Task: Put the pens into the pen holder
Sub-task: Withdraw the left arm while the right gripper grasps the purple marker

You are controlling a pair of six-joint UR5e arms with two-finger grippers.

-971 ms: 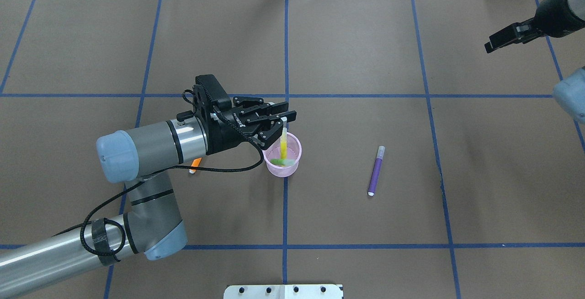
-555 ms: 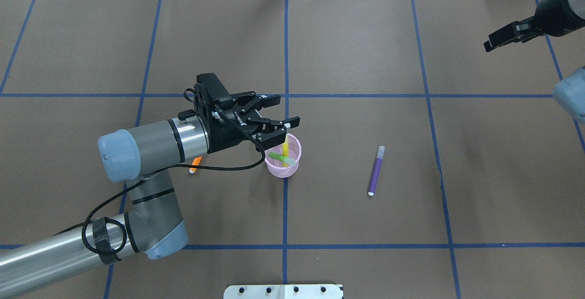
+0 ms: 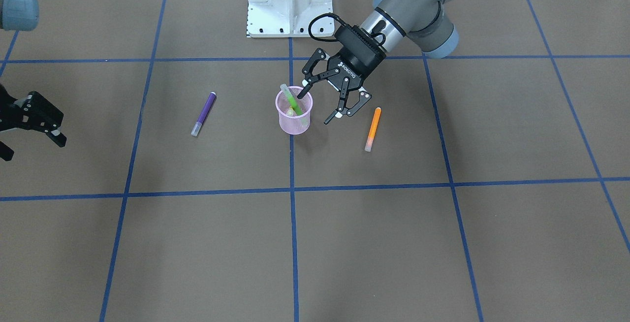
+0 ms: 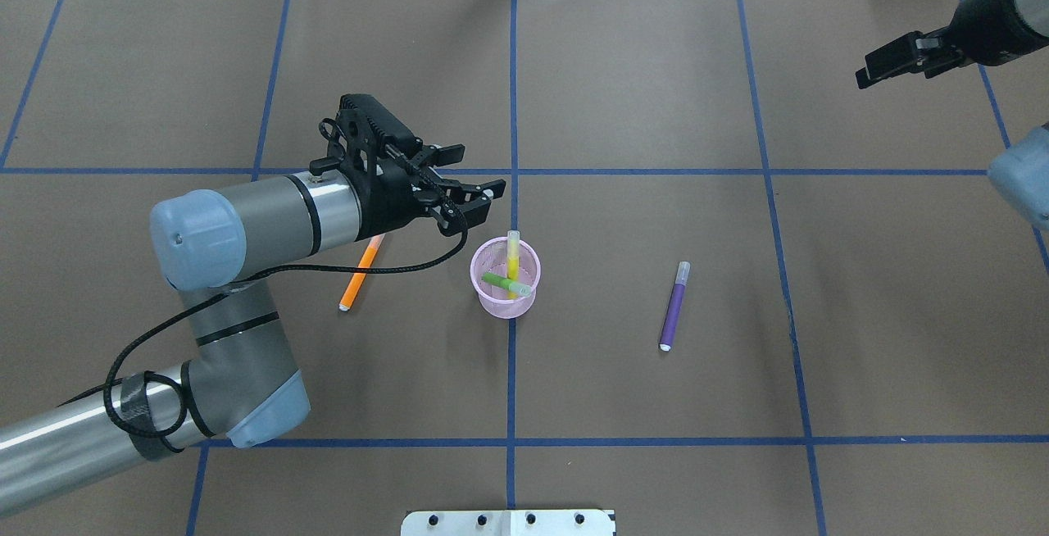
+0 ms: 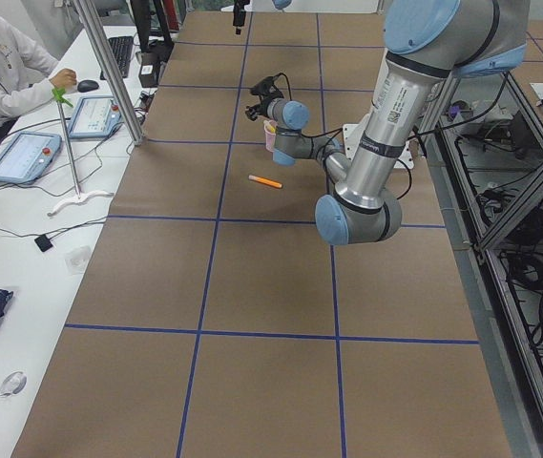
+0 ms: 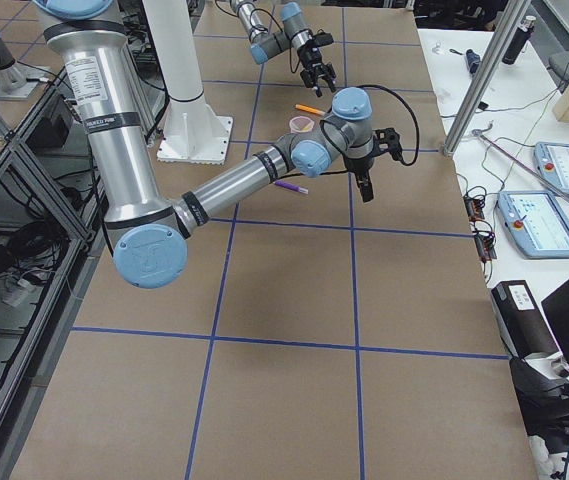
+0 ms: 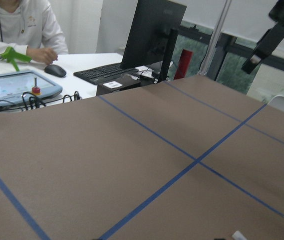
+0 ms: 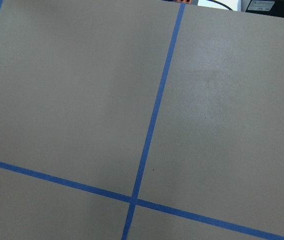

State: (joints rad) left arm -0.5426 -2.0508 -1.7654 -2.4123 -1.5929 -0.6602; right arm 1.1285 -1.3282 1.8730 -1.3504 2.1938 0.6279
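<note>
On the table, the left gripper hung wide open between the cup, green pen inside, and the orange pen, which it should straddle mid-shaft before closing; the purple pen lay apart.

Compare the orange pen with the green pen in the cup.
The orange pen lies flat on the table; the green pen leans tilted inside the pen holder. The orange pen is fully in view; the green pen shows partly through pink mesh. Both are slim sticks with a pale end.
</note>
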